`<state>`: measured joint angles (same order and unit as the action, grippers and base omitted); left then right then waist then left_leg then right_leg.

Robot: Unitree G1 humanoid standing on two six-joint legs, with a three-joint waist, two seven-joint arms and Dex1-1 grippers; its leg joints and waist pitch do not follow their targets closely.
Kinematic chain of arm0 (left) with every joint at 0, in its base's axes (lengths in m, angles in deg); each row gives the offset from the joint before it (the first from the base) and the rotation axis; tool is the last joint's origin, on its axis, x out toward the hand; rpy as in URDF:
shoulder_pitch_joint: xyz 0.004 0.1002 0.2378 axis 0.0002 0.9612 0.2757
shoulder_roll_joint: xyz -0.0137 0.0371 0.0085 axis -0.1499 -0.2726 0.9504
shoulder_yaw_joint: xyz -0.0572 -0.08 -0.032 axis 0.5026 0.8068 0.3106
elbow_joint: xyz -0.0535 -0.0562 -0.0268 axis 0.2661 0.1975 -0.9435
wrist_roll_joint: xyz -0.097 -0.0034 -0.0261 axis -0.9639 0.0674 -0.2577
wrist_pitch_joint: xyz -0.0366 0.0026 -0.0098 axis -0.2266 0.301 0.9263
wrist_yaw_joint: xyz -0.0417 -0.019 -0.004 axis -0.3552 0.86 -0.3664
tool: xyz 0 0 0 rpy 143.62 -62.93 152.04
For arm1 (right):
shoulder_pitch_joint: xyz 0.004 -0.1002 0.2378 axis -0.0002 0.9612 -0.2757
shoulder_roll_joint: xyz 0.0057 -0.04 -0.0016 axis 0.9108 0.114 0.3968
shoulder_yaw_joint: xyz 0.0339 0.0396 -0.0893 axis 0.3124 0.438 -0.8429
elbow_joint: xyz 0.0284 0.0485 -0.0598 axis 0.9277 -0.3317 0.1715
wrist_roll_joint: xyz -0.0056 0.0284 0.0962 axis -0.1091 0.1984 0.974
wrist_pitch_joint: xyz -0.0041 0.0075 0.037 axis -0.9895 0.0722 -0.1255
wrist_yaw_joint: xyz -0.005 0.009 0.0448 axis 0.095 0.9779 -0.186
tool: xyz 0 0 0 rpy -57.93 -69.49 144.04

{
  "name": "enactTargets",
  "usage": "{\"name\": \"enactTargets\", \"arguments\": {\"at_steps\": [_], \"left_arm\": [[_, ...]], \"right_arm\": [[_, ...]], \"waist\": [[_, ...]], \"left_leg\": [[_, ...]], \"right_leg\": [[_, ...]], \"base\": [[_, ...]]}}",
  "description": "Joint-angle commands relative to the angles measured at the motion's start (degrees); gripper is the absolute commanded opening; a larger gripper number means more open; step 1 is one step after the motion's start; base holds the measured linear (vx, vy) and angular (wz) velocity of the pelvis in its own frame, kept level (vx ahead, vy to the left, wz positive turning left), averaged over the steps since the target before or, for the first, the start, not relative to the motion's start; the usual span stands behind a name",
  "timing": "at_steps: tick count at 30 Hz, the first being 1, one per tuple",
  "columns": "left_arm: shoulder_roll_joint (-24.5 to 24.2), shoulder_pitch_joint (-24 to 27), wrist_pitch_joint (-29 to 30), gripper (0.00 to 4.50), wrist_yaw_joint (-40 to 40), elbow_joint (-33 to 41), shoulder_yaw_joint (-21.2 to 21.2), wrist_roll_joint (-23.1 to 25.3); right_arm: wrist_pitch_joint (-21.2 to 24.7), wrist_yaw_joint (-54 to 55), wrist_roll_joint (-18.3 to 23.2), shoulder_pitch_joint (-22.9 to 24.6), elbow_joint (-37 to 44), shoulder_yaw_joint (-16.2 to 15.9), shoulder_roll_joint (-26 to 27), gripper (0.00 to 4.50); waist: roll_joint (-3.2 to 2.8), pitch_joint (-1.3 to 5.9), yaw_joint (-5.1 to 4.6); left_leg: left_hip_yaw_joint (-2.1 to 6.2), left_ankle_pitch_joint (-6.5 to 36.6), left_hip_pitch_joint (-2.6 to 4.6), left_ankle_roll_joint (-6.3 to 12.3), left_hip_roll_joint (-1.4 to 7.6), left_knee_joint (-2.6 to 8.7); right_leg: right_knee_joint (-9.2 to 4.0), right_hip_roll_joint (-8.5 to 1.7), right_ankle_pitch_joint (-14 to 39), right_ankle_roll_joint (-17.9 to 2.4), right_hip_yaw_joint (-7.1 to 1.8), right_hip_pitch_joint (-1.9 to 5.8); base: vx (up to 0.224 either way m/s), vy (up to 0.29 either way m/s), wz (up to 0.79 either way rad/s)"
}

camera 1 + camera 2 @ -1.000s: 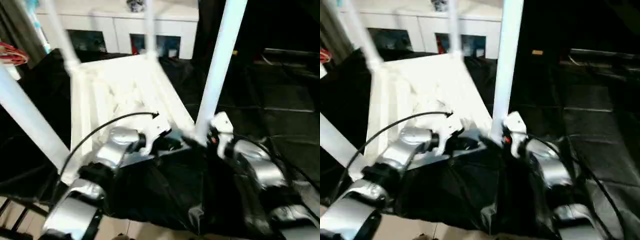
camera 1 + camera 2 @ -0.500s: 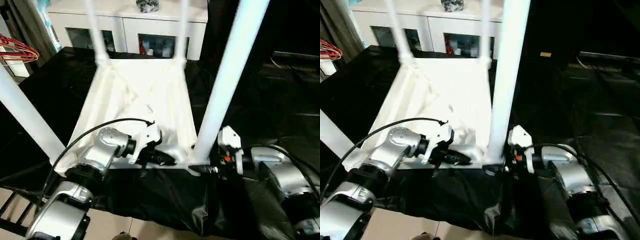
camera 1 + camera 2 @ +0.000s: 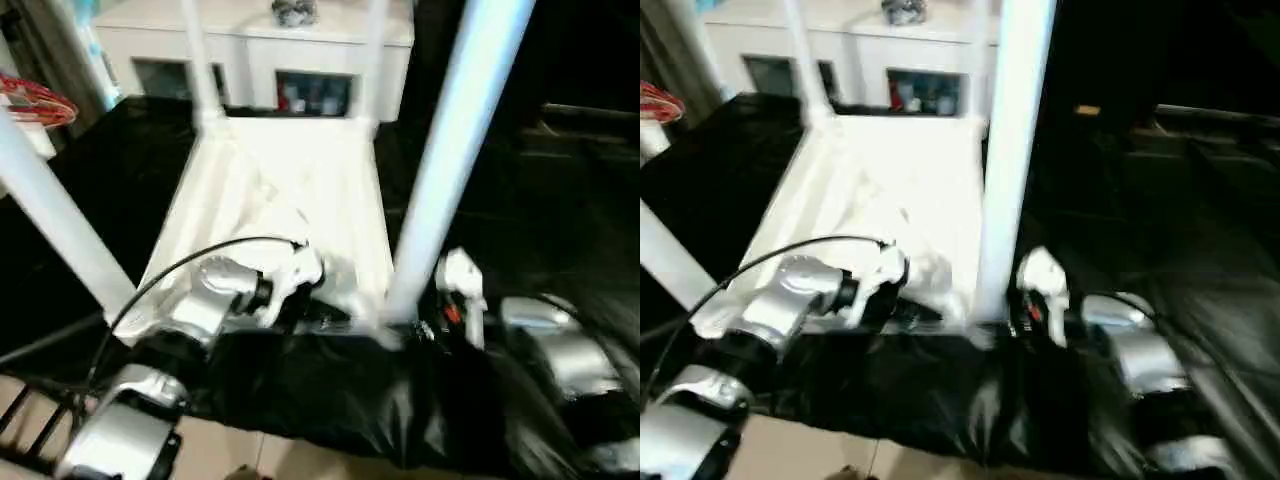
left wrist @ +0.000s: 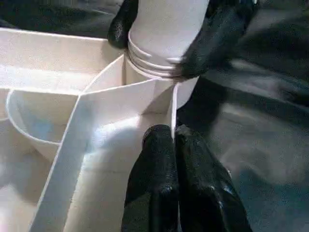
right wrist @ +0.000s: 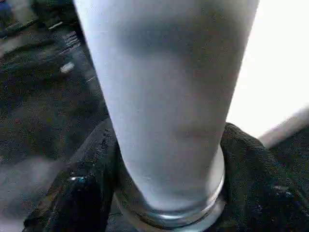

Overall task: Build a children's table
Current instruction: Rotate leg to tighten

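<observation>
Right tool (image 5: 164,193) stays clamped on the near-right leg (image 3: 455,150) at its socket; left tool (image 4: 174,140), closed, still pinches a rib (image 4: 166,99). Seating continues.

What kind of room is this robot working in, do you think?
Probably a home-style room set up as a robot workspace. A white cabinet with glass-fronted compartments stands at the back, black sheeting covers the work surface, and an upturned children's table lies on it with its legs up.
</observation>
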<state>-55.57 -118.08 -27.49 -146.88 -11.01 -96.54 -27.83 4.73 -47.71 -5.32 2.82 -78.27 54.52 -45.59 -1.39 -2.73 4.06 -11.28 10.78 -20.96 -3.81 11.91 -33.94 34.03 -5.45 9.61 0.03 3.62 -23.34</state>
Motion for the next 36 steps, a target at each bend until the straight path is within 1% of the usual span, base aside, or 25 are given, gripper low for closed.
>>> {"name": "enactTargets", "arguments": {"at_steps": [1,2,3,4,6,8,10,11,12,13,14,15,16,18,19,20,23,24,25,26,27,28,30,32,36], "left_arm": [[4.87,-3.05,-0.95,0.00,4.16,1.16,0.51,-1.38],[5.35,-3.18,-0.75,0.00,5.08,0.98,0.59,-1.28],[6.94,-3.64,-0.15,0.00,8.05,0.40,0.70,-0.83],[7.65,-3.87,0.16,0.00,9.41,0.11,0.74,-0.63],[10.24,-4.82,0.91,0.00,14.98,-1.01,0.83,0.21],[11.94,-5.53,1.17,0.00,18.79,-1.88,1.12,0.97],[12.33,-5.65,1.14,0.00,19.53,-2.13,1.21,1.14],[12.93,-5.47,0.50,0.00,19.88,-2.32,1.16,1.39],[13.04,-5.18,0.28,0.00,19.39,-2.11,1.06,1.39],[13.07,-5.12,0.23,0.00,19.31,-2.07,1.02,1.38],[12.91,-4.78,0.06,0.00,18.57,-1.74,0.78,1.31],[12.80,-4.67,0.02,0.00,18.37,-1.66,0.65,1.31],[12.58,-4.57,-0.14,0.00,18.05,-1.58,0.55,1.32],[11.96,-4.41,-0.35,0.00,17.14,-1.40,0.52,1.27],[11.48,-4.30,-0.59,0.00,16.35,-1.26,0.42,1.25],[11.01,-4.15,-1.01,0.00,15.19,-1.07,0.29,1.07],[9.74,-3.70,-1.67,0.00,12.12,-0.45,0.10,0.35],[8.76,-3.28,-2.06,0.00,9.53,0.24,0.00,-0.34],[8.22,-3.04,-2.22,0.00,8.06,0.65,-0.05,-0.72],[7.40,-2.63,-2.51,0.00,5.80,1.41,-0.18,-1.37],[7.16,-2.50,-2.57,0.00,5.15,1.65,-0.22,-1.56],[6.90,-2.35,-2.51,0.00,4.37,1.97,-0.25,-1.80],[4.89,-1.53,-1.84,0.00,-0.59,3.78,-0.59,-3.04],[3.96,-1.40,-1.96,0.00,-1.96,3.98,-0.66,-3.02],[2.31,-1.35,-2.08,0.00,-4.51,3.69,-0.74,-2.85]], "right_arm": [[0.15,8.34,-4.06,-1.80,-4.80,-1.89,3.51,2.68],[-0.06,9.86,-4.46,-2.25,-5.81,-1.68,4.02,2.68],[0.26,13.59,-4.41,-3.35,-7.83,-0.83,5.95,2.67],[0.47,15.25,-4.31,-3.82,-8.60,-0.44,6.88,2.67],[0.66,21.52,-5.17,-5.29,-10.71,0.18,10.32,2.67],[0.01,26.42,-6.75,-6.76,-13.03,0.20,12.78,2.67],[-0.33,27.19,-6.89,-7.10,-13.48,0.25,13.39,2.67],[-1.63,27.21,-7.18,-7.61,-14.06,-0.04,14.19,2.67],[-2.10,26.36,-6.60,-7.84,-14.20,0.29,14.37,2.67],[-2.26,26.19,-6.43,-7.93,-14.32,0.39,14.42,3.02],[-2.38,25.08,-5.32,-8.27,-14.48,1.15,14.26,3.23],[-2.36,24.76,-4.91,-8.48,-14.63,1.65,14.19,3.23],[-2.23,24.12,-4.69,-8.53,-14.47,1.88,13.84,3.37],[-2.35,22.79,-4.46,-8.39,-13.86,2.22,12.60,3.47],[-2.60,21.63,-4.45,-8.17,-13.35,2.12,11.64,3.72],[-2.32,20.02,-4.23,-7.78,-12.56,1.88,10.76,3.78],[-1.08,14.52,-3.08,-6.25,-9.84,0.96,8.24,3.80],[-0.82,10.21,-2.48,-4.86,-7.59,-0.07,6.28,3.80],[-0.86,7.82,-2.27,-4.13,-6.46,-0.58,5.25,3.80],[-0.85,4.17,-1.67,-2.87,-4.44,-1.42,3.74,3.80],[-0.86,3.14,-1.48,-2.50,-3.84,-1.66,3.32,3.80],[-1.02,2.09,-1.37,-2.11,-3.21,-1.89,2.87,3.80],[-1.56,-3.95,-0.43,-0.03,0.36,-3.19,0.00,3.80],[-1.06,-6.86,0.02,0.62,1.46,-3.72,-1.30,3.80],[-0.20,-10.93,0.39,1.66,3.79,-4.90,-3.76,3.80]], "waist": [[0.72,3.17,-0.43],[0.84,3.22,-1.06],[0.68,3.25,-1.11],[0.70,3.20,-1.54],[0.84,3.27,-1.80],[0.67,3.34,-1.96],[0.64,3.44,-2.09],[0.52,3.54,-1.88],[0.52,3.57,-1.91],[0.48,3.63,-1.84],[0.43,3.68,-1.81],[0.43,3.72,-1.83],[0.36,3.72,-1.81],[0.40,3.74,-1.79],[0.38,3.75,-1.72],[0.37,3.76,-1.58],[0.33,3.84,-1.11],[0.34,3.84,-1.12],[0.35,3.95,-0.74],[0.40,3.82,-0.33],[0.43,3.90,-0.18],[0.44,3.85,-0.09],[0.45,3.72,0.16],[0.42,3.57,0.45],[0.48,3.52,0.84]], "left_leg": [[0.96,16.05,0.20,0.79,0.98,4.59],[1.04,16.62,0.28,0.57,0.83,4.56],[1.10,16.78,0.44,0.63,0.85,4.54],[0.92,17.03,0.56,0.86,0.87,4.41],[0.91,16.41,0.44,1.12,0.76,4.36],[0.86,15.32,0.33,1.42,0.73,4.31],[0.93,15.26,0.19,1.58,0.68,4.34],[0.79,14.89,0.46,1.98,0.81,4.21],[0.76,14.62,0.42,2.18,0.85,4.18],[0.77,13.82,0.19,2.68,0.83,4.20],[0.72,13.45,0.17,3.14,0.83,4.13],[0.71,13.27,0.14,3.31,0.85,4.12],[0.72,12.84,0.08,3.55,0.85,4.11],[0.66,12.75,0.11,3.84,0.86,4.06],[0.65,12.68,0.14,4.01,0.89,4.06],[0.60,12.68,0.24,4.25,0.91,3.99],[0.55,11.43,0.28,5.12,1.06,3.90],[0.55,11.12,0.14,5.26,1.02,3.89],[0.56,10.73,0.28,5.37,1.06,3.82],[0.38,9.96,0.01,6.30,1.20,3.77],[0.41,9.91,0.10,6.39,1.30,3.78],[0.30,10.03,0.14,6.54,1.32,3.68],[0.33,11.21,0.26,6.07,1.38,3.84],[0.38,12.51,0.23,5.59,1.52,4.05],[0.37,13.48,0.54,4.56,1.51,4.13]], "right_leg": [[-4.91,-2.79,23.75,-10.34,-1.59,2.66],[-5.15,-2.69,25.11,-9.62,-1.48,2.66],[-5.22,-2.78,25.36,-9.54,-1.50,2.60],[-5.31,-2.64,24.86,-9.87,-1.66,2.25],[-5.30,-2.58,24.52,-9.99,-1.66,2.34],[-5.26,-2.49,22.83,-10.30,-1.63,2.36],[-5.08,-2.46,22.11,-10.54,-1.55,2.54],[-5.08,-2.49,20.41,-10.92,-1.72,2.38],[-4.93,-2.48,19.21,-11.39,-1.77,2.37],[-4.67,-2.46,17.17,-12.02,-1.72,2.67],[-4.54,-2.45,15.96,-12.44,-1.73,2.70],[-4.45,-2.45,15.31,-12.69,-1.72,2.75],[-4.34,-2.41,14.47,-13.03,-1.71,2.82],[-4.28,-2.44,13.77,-13.41,-1.72,2.89],[-4.28,-2.45,13.60,-13.49,-1.71,2.92],[-4.31,-2.48,13.38,-13.64,-1.75,2.91],[-4.04,-2.46,11.11,-14.21,-1.83,2.96],[-3.98,-2.45,10.68,-14.31,-1.83,3.06],[-3.93,-2.47,10.03,-14.39,-1.76,3.23],[-3.60,-2.38,7.96,-15.01,-1.80,3.20],[-3.57,-2.41,7.84,-15.01,-1.75,3.28],[-3.50,-2.39,7.79,-15.27,-1.78,3.07],[-3.78,-2.55,10.57,-15.00,-1.74,3.05],[-4.05,-2.57,13.39,-14.06,-1.83,2.95],[-4.27,-2.55,15.40,-13.32,-1.92,2.69]], "base": [[0.000,0.000,0.00],[0.000,0.000,0.00],[0.000,0.000,0.00],[0.000,0.000,0.00],[0.000,0.000,0.00],[0.000,0.000,0.00],[0.000,0.000,0.00],[0.000,0.000,0.00],[0.000,0.000,0.00],[0.000,0.000,0.00],[0.000,0.000,0.00],[0.000,0.000,0.00],[0.000,0.000,0.00],[0.000,0.000,0.00],[0.000,0.000,0.00],[0.000,0.000,0.00],[0.000,0.000,0.00],[0.000,0.000,0.00],[0.000,0.000,0.00],[0.000,0.000,0.00],[0.000,0.000,0.00],[0.000,0.000,0.00],[0.000,0.000,0.00],[0.000,0.000,0.00],[0.000,0.000,0.00]]}}
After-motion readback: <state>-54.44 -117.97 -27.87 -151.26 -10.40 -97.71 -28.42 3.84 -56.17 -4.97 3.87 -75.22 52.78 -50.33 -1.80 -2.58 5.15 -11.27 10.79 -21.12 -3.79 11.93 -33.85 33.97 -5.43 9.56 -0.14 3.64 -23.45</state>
